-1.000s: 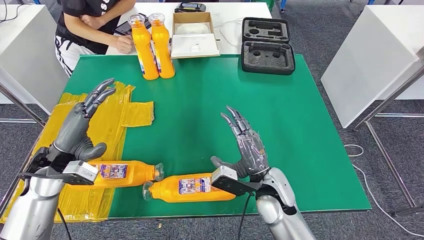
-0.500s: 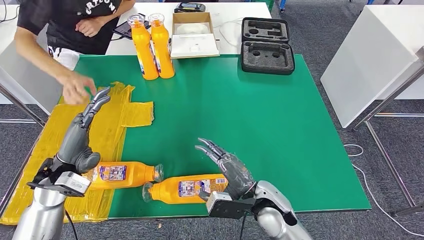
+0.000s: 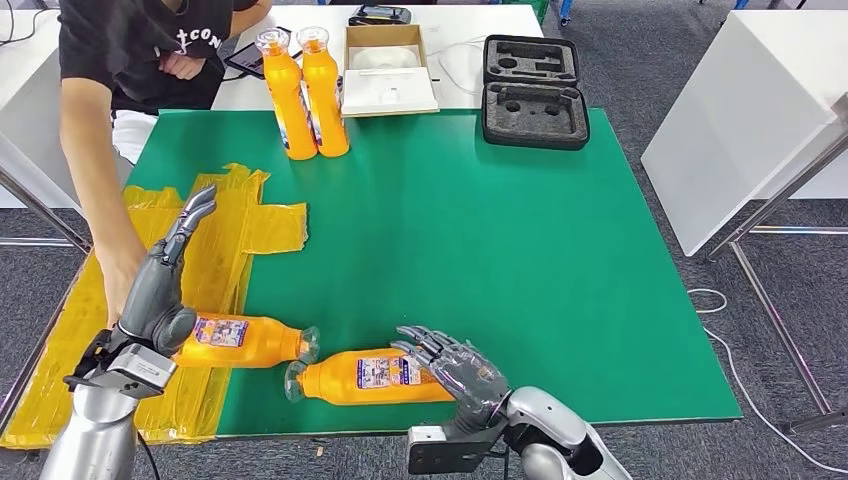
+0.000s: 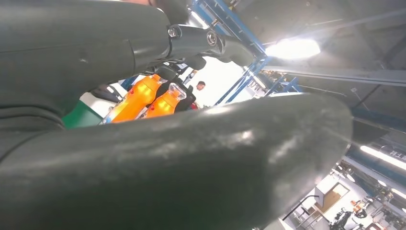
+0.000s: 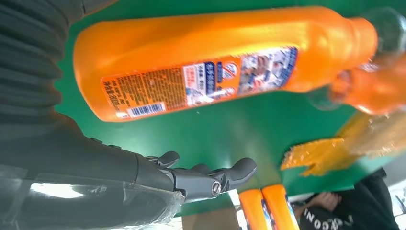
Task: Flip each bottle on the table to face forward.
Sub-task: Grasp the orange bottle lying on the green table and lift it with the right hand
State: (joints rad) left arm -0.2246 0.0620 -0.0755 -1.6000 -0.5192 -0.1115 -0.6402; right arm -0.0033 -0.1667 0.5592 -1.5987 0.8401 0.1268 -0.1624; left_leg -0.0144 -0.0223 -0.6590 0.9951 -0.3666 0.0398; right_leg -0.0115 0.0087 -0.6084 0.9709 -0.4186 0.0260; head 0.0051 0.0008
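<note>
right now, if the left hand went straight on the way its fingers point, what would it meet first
Probably nothing soon. The left hand points its fingers up and away over the crinkled yellow plastic sheet. Far along that line stand two upright orange plastic bottles. The person's forearm passes close beside it; depth is unclear.

The lying bottle point(image 5: 210, 62) carries a label point(image 5: 201, 84) with a barcode and print too small to read. The person's black shirt point(image 3: 150, 45) shows white letters, partly "CON".
</note>
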